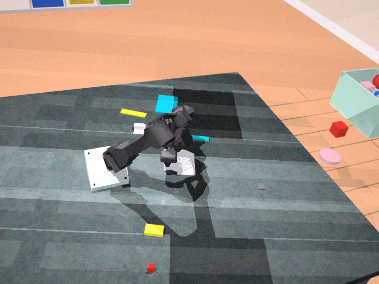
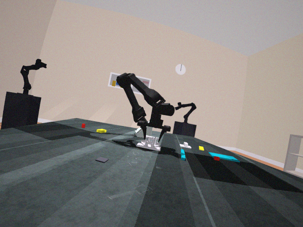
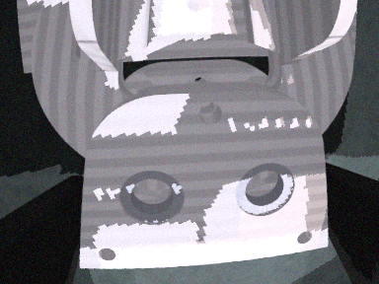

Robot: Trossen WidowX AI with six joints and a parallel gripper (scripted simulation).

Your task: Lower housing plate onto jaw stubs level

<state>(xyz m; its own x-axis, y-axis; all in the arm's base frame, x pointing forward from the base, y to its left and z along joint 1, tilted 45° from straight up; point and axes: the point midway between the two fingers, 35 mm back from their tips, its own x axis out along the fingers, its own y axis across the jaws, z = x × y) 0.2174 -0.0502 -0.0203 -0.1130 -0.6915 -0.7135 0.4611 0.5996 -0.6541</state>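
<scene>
beside the white assembly (image 1: 186, 163) (image 2: 148, 146), the cyan bar (image 1: 200, 138) (image 2: 183, 155) blocks a low pass; toward the flat grey tile (image 1: 261, 186) (image 2: 101, 159), the tabletop (image 1: 232, 214) (image 2: 98, 195) offers a wide lane.

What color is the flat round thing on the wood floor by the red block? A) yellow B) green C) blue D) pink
D, because the top view shows a pink disc lying on the wood floor near the red block.
</scene>
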